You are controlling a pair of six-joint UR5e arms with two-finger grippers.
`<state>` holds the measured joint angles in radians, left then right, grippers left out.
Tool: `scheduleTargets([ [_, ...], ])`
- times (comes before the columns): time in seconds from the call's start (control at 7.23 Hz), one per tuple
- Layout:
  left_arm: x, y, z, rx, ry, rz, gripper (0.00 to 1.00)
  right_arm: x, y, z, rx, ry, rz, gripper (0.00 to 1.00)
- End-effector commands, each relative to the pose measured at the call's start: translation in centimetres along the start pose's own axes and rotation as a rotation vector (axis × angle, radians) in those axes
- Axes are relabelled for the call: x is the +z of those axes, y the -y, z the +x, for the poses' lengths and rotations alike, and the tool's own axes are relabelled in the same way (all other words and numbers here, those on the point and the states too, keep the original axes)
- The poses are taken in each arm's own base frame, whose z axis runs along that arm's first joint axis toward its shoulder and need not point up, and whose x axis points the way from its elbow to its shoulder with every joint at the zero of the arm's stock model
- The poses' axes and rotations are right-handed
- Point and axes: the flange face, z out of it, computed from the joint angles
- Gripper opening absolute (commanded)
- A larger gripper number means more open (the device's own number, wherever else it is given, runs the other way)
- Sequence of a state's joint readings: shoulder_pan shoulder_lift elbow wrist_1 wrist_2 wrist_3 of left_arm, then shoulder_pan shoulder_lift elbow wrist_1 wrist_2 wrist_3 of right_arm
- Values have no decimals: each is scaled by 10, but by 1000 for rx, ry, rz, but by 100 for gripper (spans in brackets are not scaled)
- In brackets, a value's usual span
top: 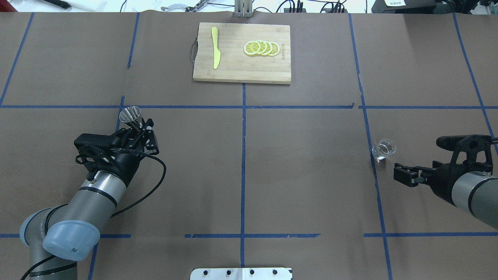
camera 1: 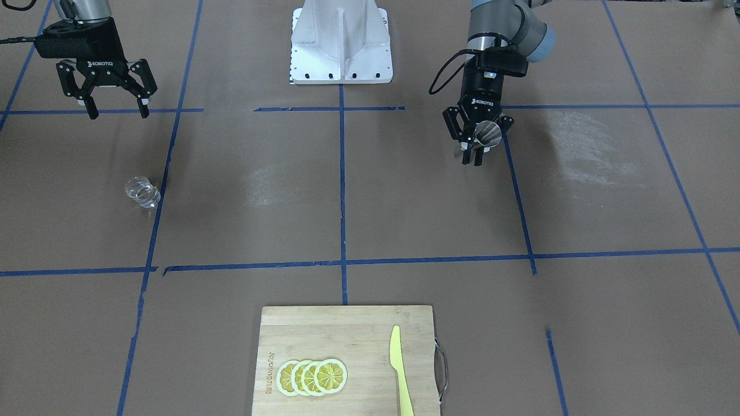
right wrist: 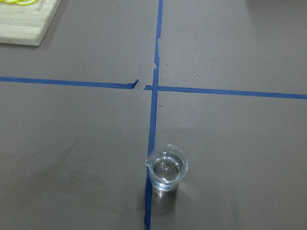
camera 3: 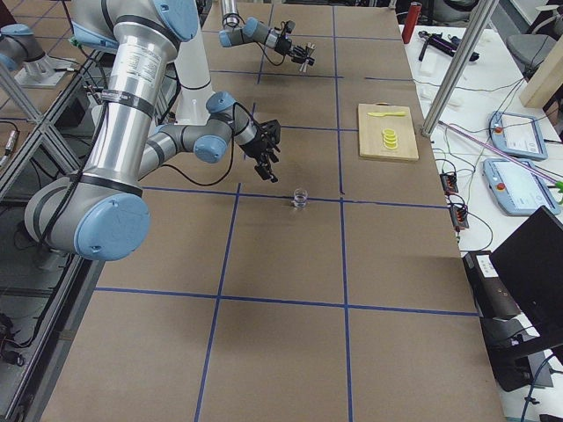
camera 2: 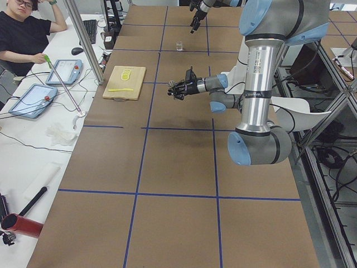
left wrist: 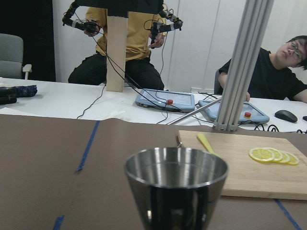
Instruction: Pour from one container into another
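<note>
Jigger [camera 1: 488, 133] aloft in left claw [camera 1: 473, 157], right claw [camera 1: 118, 111] spread near glass cup [camera 1: 142, 192]

Glass cup [top: 384, 149] stands alone on a tape line [top: 369, 128], bare paper all round it, so side access from any dir. R gripper [camera 1: 118, 111] hangs robot-side of it, jaws spread, open gap btwn the two. Wide bare tabletop [top: 303, 171] btwn cup and L gripper [camera 1: 473, 156], clamped on jigger [camera 1: 487, 133] (held off the surface). Obstacles: cutting board [top: 241, 70] at far edge centre, base plate [camera 1: 341, 58] at robot edge.
</note>
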<state>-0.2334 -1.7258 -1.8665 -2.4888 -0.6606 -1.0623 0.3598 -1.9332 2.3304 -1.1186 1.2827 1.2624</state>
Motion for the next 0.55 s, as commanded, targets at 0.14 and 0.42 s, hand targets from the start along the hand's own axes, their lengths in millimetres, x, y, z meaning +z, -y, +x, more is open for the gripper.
scheduleTargets([
  [0.14, 7, 17, 28, 33, -66, 2, 0, 25, 0, -6, -17, -29, 63, 100],
  [0.42, 13, 18, 24, 86, -56, 4, 0, 49, -18, -10, -41, -37, 188, 100],
])
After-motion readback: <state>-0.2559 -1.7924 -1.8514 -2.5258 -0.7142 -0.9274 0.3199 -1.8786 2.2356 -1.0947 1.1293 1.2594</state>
